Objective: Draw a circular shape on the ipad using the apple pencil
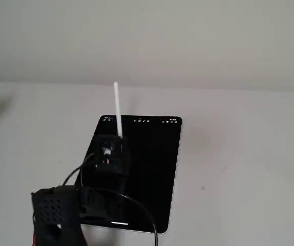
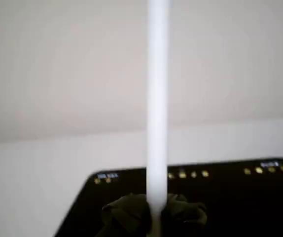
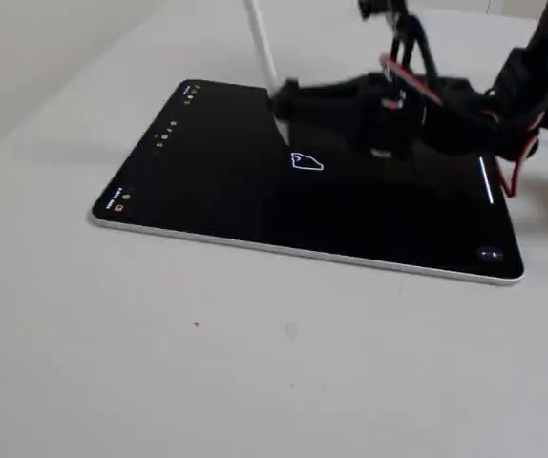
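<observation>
The claw (image 3: 288,100) is clamping the apple pencil (image 3: 261,43) low on its shaft, with the long white barrel rising above the grip and leaning slightly. In the wrist view the apple pencil (image 2: 158,98) is running straight up the middle of the picture, its lower end pinched between dark fingers (image 2: 126,212) at the bottom edge. The tip itself is showing below the claw body, but contact with the glass cannot be confirmed.

The ipad (image 3: 255,205) is lying flat on the bench (image 3: 255,363), screen black, icons along its far-left short side in this fixed view. Just right of the tip area, the circular shape (image 3: 306,161) is showing as a small thin white closed outline — lopsided, more angular than round. In the other fixed view the claw (image 1: 113,148) is covering that part of the ipad (image 1: 157,169), so the mark is not visible there.

Judgement on progress: the outline is appearing closed, so the drawing itself is looking essentially done; what is left is lifting the tip clear without dragging a stray stroke.

Clearance: the mark is sitting well inside the screen, away from all four edges. The black area to the left and near side is lying open — ample room for travel. The bench around the tablet is showing no obstacles; the arm and its cables are crowding only the right end.
</observation>
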Available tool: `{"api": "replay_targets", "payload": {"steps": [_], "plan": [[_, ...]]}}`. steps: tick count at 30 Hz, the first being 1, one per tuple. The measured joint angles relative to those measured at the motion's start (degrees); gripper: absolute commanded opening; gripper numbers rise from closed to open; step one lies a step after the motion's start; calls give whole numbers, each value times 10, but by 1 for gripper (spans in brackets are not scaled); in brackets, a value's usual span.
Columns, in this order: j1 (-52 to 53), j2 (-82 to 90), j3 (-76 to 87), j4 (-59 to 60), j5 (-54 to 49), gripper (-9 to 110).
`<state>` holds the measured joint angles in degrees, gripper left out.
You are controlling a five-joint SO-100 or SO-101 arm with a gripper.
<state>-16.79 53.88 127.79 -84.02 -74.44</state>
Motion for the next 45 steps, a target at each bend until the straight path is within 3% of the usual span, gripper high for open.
{"api": "replay_targets", "payload": {"steps": [6,9,28,32,45], "plan": [[2,70,3,13,48,0],[11,158,21,98,107,0],[113,893,40,1091,624,0],[114,1001,75,1242,662,0],[90,1301,200,1494,704,0]]}}
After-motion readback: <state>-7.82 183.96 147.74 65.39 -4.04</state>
